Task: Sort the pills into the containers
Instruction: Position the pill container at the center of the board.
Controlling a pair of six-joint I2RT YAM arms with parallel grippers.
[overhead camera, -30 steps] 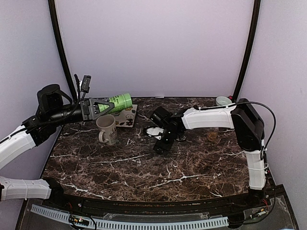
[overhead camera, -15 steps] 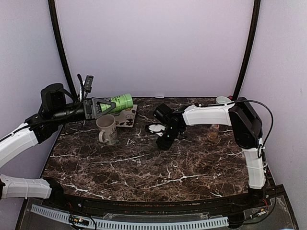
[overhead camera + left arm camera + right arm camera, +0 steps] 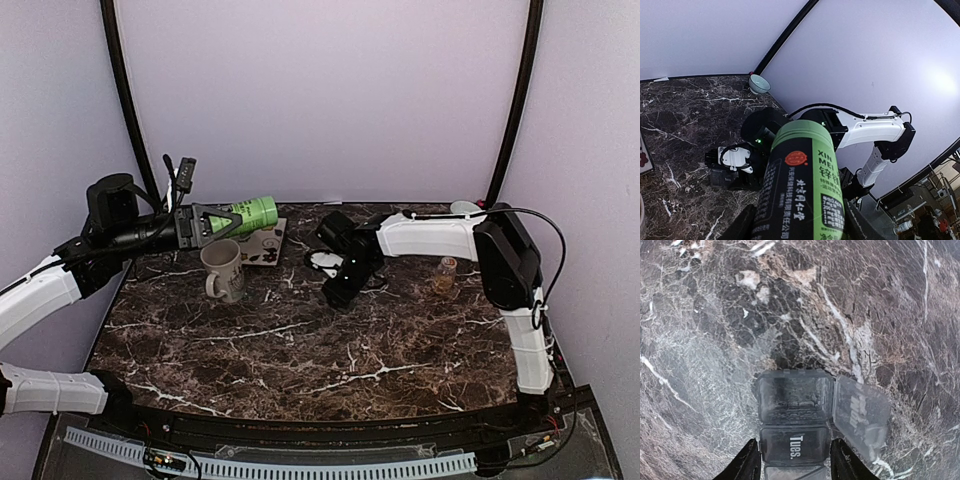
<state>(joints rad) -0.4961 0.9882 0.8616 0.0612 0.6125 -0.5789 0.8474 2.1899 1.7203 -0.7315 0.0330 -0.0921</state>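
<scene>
So, where the containers are: the dark grey translucent plastic strip of joined square compartments [image 3: 795,400] lies flat on the dark marble tabletop [image 3: 300,350], near the middle and towards the back.
Right gripper: my right gripper [image 3: 795,462] is clenched on that strip, one finger pressed against each long side of the cell marked "Tues.". I judge this pins the strip so it cannot skate on the smooth stone.
Open cell: the end compartment beyond the fingers has its clear hinged lid [image 3: 860,412] flipped out to one side. It looks empty, and I read it as the target for the first fill.
Left gripper: my left gripper [image 3: 232,218] is grasping the green cylindrical bottle [image 3: 805,185] around its body.
Bottle pose: it is held on its side, well above the tabletop and over the white ceramic mug [image 3: 222,270]. The far end points towards the strip. I cannot tell whether it is capped.
Pills: I see no loose pills. A small clear jar [image 3: 445,272] with tan contents stands apart from the strip, beyond the right arm, too small to resolve.
Why this layout: one arm anchors while the other carries, so my guess is a pour or handover comes next.
Risk: a tilt from that height could scatter pieces past the open cell.
</scene>
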